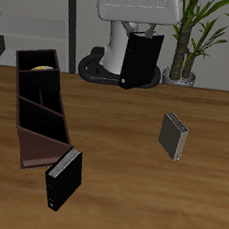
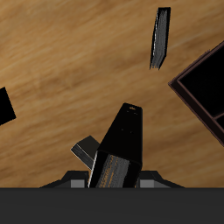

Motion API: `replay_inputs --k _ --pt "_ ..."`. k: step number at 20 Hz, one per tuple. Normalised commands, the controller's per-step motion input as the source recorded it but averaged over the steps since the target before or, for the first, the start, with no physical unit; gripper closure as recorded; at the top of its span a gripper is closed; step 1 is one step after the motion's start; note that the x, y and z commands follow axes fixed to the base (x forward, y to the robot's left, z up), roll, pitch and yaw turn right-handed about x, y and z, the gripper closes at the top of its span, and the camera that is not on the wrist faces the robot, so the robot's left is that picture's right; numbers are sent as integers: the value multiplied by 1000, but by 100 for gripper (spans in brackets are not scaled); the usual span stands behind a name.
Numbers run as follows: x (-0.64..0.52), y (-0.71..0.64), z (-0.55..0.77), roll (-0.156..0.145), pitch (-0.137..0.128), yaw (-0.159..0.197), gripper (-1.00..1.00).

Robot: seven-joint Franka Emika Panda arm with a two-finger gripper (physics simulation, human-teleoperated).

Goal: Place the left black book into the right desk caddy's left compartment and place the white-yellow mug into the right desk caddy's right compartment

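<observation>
My gripper (image 1: 145,37) is shut on the slim left black book (image 1: 139,60) and holds it upright, high above the table's back middle. In the wrist view the book (image 2: 122,144) hangs between my fingers, with the gripper (image 2: 112,178) around its upper end. The right desk caddy (image 1: 22,148) lies well to one side, dark reddish-brown outside and black inside. The yellow of the white-yellow mug (image 1: 41,68) shows in the caddy's small far end section. The caddy's larger end section (image 1: 47,122), behind the slanted divider, holds nothing. A corner of the caddy (image 2: 206,87) shows in the wrist view.
Another black book (image 1: 63,178) stands by the caddy's near end, close to the table's front edge; it also shows in the wrist view (image 2: 160,39). A grey-covered book (image 1: 173,136) stands on the opposite side of the table. The robot base and a potted plant (image 1: 192,40) are at the back.
</observation>
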Motion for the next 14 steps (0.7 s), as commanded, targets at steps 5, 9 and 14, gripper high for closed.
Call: replay_inputs --k 5,9,14 --pt "-26 -940 389 -109 -4 21 100" --pt "121 -844 161 -59 45 -9 100" --pt "280 -621 -50 -38 106 22 100"
